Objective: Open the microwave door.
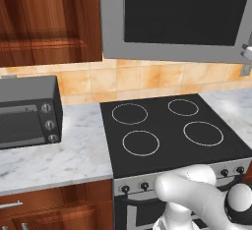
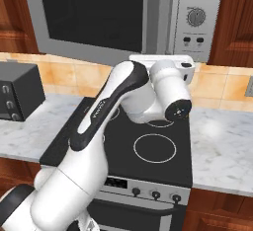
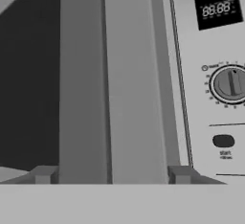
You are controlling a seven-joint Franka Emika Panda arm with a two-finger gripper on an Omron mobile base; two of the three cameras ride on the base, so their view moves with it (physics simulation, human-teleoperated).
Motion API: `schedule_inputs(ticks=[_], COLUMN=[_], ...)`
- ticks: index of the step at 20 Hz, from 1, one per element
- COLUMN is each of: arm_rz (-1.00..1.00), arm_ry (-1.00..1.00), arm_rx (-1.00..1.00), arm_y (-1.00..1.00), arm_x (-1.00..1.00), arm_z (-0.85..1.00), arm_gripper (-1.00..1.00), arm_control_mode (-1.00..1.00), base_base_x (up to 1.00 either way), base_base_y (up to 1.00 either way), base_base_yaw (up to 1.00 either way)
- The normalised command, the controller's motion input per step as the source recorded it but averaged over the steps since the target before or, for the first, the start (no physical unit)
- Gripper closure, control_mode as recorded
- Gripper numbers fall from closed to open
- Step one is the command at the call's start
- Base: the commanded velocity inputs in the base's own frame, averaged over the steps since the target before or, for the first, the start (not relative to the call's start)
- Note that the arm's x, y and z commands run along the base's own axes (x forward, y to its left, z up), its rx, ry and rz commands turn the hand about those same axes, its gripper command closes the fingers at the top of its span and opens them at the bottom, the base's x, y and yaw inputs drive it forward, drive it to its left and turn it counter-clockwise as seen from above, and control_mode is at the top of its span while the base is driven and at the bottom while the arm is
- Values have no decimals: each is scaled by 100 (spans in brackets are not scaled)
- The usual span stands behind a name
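Gripper [image 3: 109, 176] at bottom centre of hand view, fingers spread wide, straddling vertical handle [image 3: 131, 79] of microwave door [image 1: 177, 17], upper frame. Judged: pull stage. Next: keep pulling door further open. Microwave [image 2: 195, 13] control panel upper right.

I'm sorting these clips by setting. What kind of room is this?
A rendered home kitchen, by the look of it: a microwave mounted over a black four-ring stove, a marble-look counter with a toaster oven, and wooden cabinets above a tiled backsplash.
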Motion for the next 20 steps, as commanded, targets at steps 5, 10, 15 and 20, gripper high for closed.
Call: schedule_inputs(ticks=[5, 10, 15, 20], arm_rz=[20, 18, 10, 2], arm_ry=[-3, -3, -16, -12], arm_rx=[0, 0, 0, -4], arm_y=[-45, -29, -42, -35], arm_x=[-100, -100, -100, -48], arm_z=[32, 37, 51, 24], arm_gripper=[100, -100, -100, -100], arm_control_mode=[-100, -100, -100, -100], base_base_x=[0, 0, 0, 0], base_base_y=[0, 0, 0, 0], base_base_yaw=[0, 0, 0, 0])
